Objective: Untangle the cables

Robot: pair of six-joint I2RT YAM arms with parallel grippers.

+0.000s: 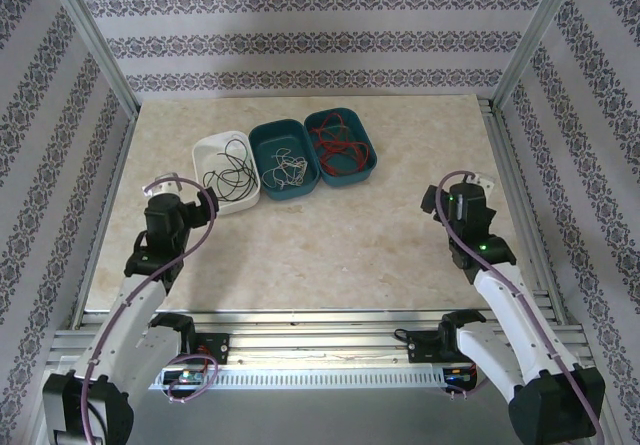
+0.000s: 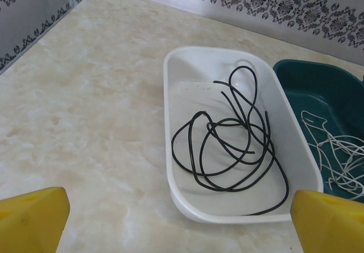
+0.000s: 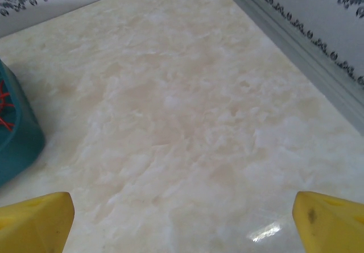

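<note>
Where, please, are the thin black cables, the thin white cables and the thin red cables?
Thin black cables [image 2: 227,125]: left wrist view, crossing strands mid-bundle, in the white tray [image 2: 173,105].
Thin white cables [image 1: 286,170]: top external view, middle of the tangle.
Thin red cables [image 1: 339,142]: top external view, middle of the bundle.

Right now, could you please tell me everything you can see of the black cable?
The black cable is a thin, rubbery-looking wire lying loose in overlapping loops, one narrow loop reaching toward the far end. It rests on the floor of the white tray, beside a teal tray, touching only the white one. One strand or several, I cannot tell.
</note>
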